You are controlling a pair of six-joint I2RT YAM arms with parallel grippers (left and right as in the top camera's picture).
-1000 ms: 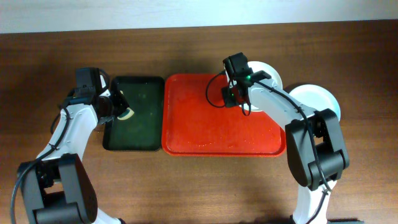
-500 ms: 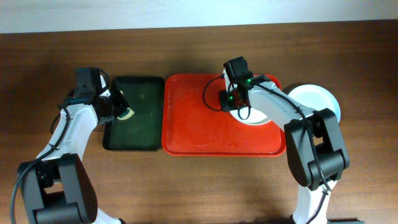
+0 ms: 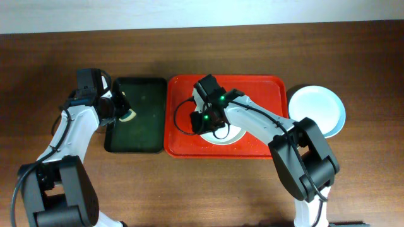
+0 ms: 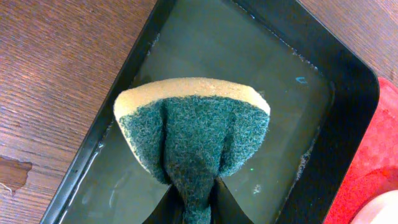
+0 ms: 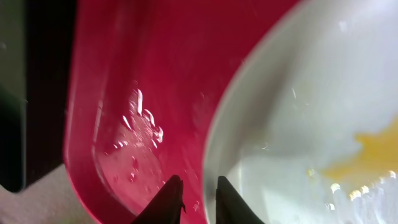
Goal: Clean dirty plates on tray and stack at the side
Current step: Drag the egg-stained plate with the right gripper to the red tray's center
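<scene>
My right gripper [image 3: 205,118] is opening around the left rim of a white plate [image 3: 228,135], which lies low on the front middle of the red tray [image 3: 252,82]. In the right wrist view my fingertips [image 5: 198,199] are on either side of the plate's rim [image 5: 298,124], and a yellow smear shows on the plate. The wet tray floor [image 5: 143,74] lies beside it. A pale blue-green plate [image 3: 319,107] sits on the table right of the tray. My left gripper [image 3: 120,108] is shut on a green and yellow sponge [image 4: 193,137] and holds it over the dark green tray.
The dark green tray [image 3: 142,132] holds a few drops of water and touches the red tray's left side; it also shows in the left wrist view [image 4: 348,81]. Bare wooden table surrounds both trays.
My right gripper has pulled the white plate from the tray's far right corner to its front middle. The left arm and sponge have not moved.
</scene>
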